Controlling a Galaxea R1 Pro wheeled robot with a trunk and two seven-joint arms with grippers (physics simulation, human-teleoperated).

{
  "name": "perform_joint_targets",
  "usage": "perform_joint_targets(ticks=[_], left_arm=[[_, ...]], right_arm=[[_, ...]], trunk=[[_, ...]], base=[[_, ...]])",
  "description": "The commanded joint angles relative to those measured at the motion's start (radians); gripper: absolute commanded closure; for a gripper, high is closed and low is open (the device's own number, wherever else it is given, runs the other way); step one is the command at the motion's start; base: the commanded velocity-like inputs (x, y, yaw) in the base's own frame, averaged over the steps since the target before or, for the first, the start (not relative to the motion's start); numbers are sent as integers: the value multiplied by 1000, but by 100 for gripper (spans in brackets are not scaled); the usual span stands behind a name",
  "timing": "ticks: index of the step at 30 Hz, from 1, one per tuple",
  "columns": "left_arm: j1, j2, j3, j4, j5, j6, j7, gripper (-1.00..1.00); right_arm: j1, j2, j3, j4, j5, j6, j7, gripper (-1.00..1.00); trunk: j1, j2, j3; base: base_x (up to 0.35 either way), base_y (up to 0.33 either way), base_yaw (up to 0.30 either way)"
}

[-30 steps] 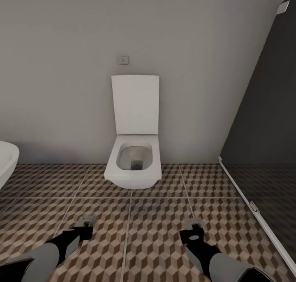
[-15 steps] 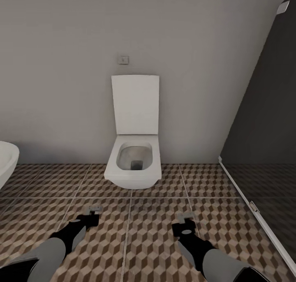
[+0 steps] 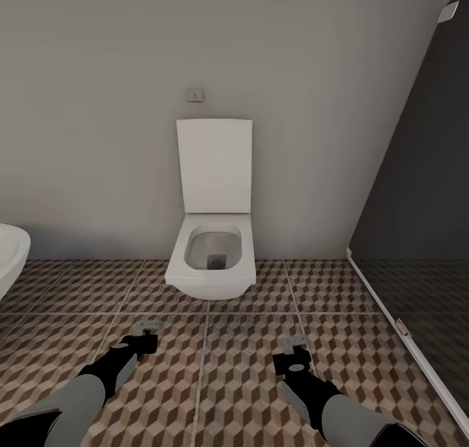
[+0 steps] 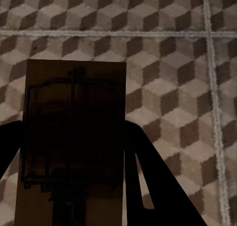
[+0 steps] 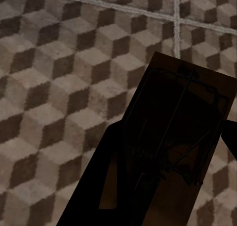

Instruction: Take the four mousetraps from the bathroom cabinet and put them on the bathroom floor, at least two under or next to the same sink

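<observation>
Two mousetraps are in my grippers; the cabinet and the sink are out of view. My left gripper (image 3: 147, 333) is shut on one mousetrap (image 4: 74, 137), a tan board with a dark wire spring, held well above the bathroom floor (image 3: 215, 382). My right gripper (image 3: 294, 350) is shut on a second mousetrap (image 5: 182, 137), also well above the cube-patterned floor (image 5: 59, 87). In the head view both traps show only as small grey tips beyond the fingers, in front of the toilet.
A white toilet (image 3: 212, 264) with its lid up stands against the wall straight ahead. A dark glass partition (image 3: 417, 206) with a white bottom rail (image 3: 404, 330) closes the right side. A rounded white fixture (image 3: 8, 258) pokes in at the left edge.
Both arms have reached a little forward toward the toilet, the right gripper also shifting slightly left. Each still holds its mousetrap. The camera has not moved.
</observation>
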State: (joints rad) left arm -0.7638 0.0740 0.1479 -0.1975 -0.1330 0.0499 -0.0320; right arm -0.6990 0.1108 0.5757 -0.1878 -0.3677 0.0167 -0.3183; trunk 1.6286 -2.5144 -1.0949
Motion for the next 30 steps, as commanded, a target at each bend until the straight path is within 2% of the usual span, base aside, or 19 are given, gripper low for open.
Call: perform_joint_targets(ticks=[1, 30], left_arm=[[0, 0, 8, -2, -13, 6, -3, 100], [0, 3, 9, 13, -11, 2, 3, 100]], right_arm=[[-1, 0, 9, -1, -9, 2, -5, 100], [-1, -3, 7, -1, -8, -15, -5, 100]], trunk=[[0, 0, -1], [13, -7, -113]], base=[[0, 0, 0], [0, 0, 0]])
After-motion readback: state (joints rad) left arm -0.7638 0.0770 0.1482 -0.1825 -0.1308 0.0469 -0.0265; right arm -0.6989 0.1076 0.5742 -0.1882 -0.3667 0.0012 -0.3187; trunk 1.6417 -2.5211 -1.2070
